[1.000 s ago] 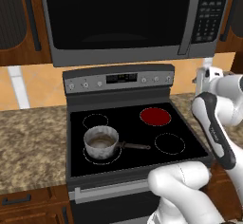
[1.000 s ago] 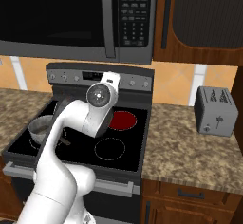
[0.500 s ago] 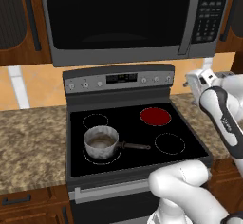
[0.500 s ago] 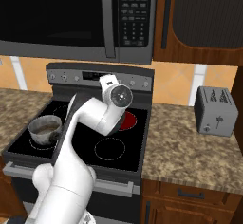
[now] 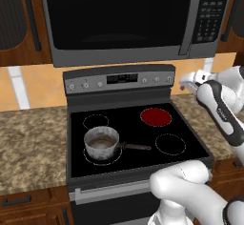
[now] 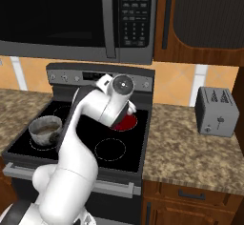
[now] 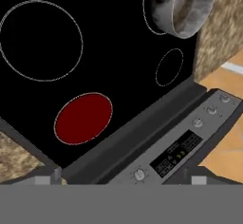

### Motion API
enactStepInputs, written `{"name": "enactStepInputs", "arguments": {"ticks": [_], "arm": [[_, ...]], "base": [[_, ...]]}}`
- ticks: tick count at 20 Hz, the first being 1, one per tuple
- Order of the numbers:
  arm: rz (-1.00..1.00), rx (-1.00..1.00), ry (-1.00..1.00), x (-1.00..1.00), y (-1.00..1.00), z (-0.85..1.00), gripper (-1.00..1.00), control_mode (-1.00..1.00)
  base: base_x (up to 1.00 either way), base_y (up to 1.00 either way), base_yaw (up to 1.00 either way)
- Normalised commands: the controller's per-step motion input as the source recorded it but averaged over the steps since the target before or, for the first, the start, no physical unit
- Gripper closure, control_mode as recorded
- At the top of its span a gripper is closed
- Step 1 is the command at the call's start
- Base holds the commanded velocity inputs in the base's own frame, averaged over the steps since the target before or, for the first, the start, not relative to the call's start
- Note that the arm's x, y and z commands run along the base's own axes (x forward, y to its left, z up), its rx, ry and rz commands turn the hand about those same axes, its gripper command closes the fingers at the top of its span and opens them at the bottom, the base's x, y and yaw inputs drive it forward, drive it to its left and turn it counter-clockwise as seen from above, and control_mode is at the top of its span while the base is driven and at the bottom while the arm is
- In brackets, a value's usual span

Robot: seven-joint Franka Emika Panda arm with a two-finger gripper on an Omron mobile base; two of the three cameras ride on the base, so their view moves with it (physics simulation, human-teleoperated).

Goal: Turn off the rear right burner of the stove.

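A: What had been shifted? 
B: The white arm's two-finger gripper (image 5: 187,82) had been swung right, above the black glass-top stove's (image 5: 200,145) right side.

A: And the step? 
B: The glowing red rear right burner (image 5: 156,117) sat at the right rear corner; its back-panel knob should be approached squarely. The jaws were spread wide, nothing held.
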Motion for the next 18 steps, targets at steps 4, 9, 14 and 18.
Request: {"name": "enactStepInputs", "arguments": {"ticks": [4, 9, 14, 18], "arm": [[0.00, -0.26, -0.29, 0.14, 0.07, -0.29, -1.00, -1.00], [0.00, -0.08, -0.23, 0.33, 0.08, -0.15, -1.00, -1.00], [0.00, -0.14, -0.28, 0.20, 0.00, -0.07, -1.00, -1.00], [-0.06, -0.24, -0.24, 0.17, 0.00, 0.00, -1.00, -1.00]], "base": [[0.00, 0.00, 0.00], [0.00, 0.00, 0.00], [0.00, 0.00, 0.00], [0.00, 0.00, 0.00]]}}
